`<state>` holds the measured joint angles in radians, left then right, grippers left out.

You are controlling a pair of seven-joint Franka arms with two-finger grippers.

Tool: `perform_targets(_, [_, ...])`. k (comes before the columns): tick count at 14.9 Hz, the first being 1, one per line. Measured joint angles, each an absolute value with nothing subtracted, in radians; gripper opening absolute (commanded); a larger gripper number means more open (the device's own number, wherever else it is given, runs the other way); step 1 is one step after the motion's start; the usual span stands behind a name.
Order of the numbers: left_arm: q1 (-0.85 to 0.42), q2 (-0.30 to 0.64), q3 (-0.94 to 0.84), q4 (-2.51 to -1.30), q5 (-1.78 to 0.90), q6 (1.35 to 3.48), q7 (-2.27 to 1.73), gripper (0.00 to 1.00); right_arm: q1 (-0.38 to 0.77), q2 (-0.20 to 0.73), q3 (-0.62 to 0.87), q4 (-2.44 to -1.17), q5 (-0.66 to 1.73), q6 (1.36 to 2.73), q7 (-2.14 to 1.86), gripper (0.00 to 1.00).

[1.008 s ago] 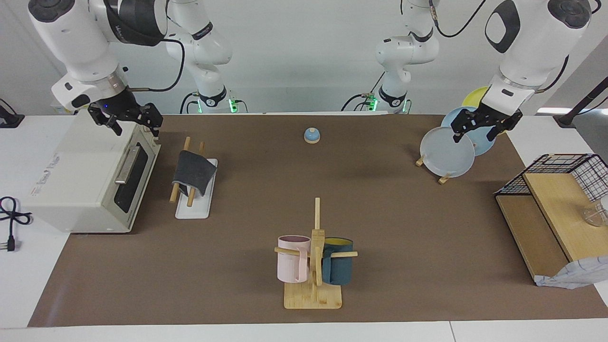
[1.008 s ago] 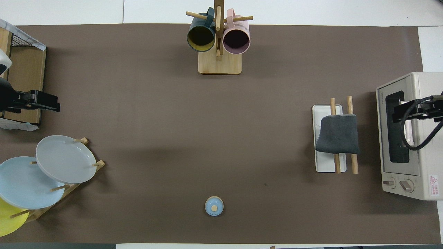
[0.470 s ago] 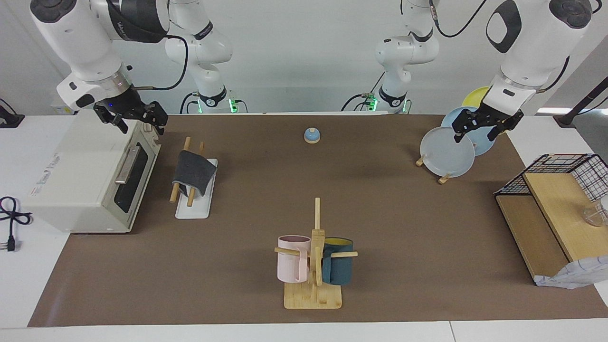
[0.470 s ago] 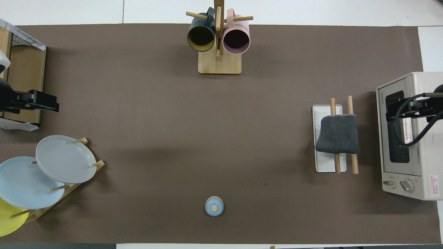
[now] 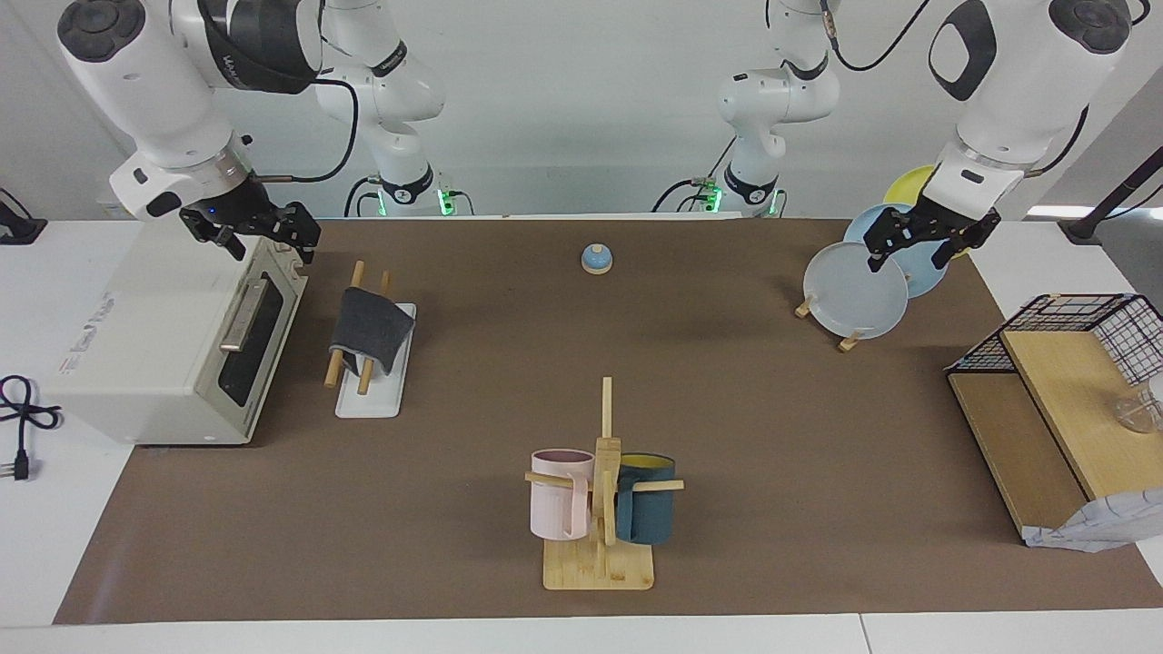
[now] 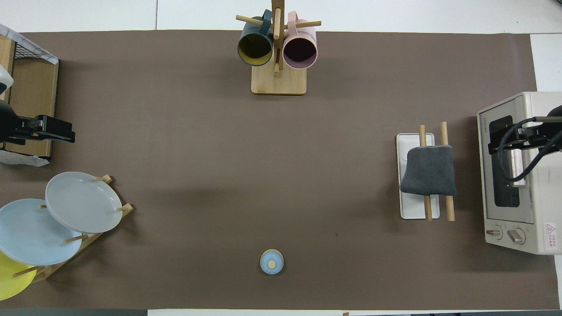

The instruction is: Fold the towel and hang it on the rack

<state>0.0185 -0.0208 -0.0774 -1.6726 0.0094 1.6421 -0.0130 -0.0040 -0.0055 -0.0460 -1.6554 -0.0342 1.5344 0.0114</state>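
Count on the desk [image 5: 818, 436]: one towel, one rack, one toaster oven, one mug tree, two mugs, one plate stand, three plates, one small blue bell, one wire-and-wood shelf unit

Towel [image 5: 368, 329], dark grey, folded, draped across both wooden rods of the rack [image 5: 371, 392]; the rod ends stick out on either side of it. Rack's white base sits flat on the brown mat, just beside the toaster oven [image 5: 173, 354], toward the right arm's end

Mug tree [image 5: 601, 509]: pink mug [image 5: 559, 495] and dark teal mug [image 5: 646, 510] hang on its pegs, one each side

Plate stand [image 6: 83, 241]: holds a grey plate [image 5: 854, 291], a light blue plate [image 6: 35, 232] and a yellow plate [image 6: 11, 276], leaning in a row

Toaster oven: door closed; contents cannot be made out. Shelf unit [image 5: 1054, 409]: a clear glass item on its upper board

Bell [image 5: 596, 259] stands alone, near the robots' edge

Right gripper [image 5: 250, 232]: raised over the toaster oven, jaws spread, holding nothing. Left gripper [image 5: 918, 241]: raised over the plates, jaws spread, holding nothing
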Motion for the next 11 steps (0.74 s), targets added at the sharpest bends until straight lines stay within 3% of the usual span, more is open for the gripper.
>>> perform_targets(11, [0.019, -0.021, -0.077, -1.673, 0.009, 1.642, -0.013, 1.0, -0.002, -0.007, -0.046, -1.64, -0.033, 1.555, 0.011, 1.0])
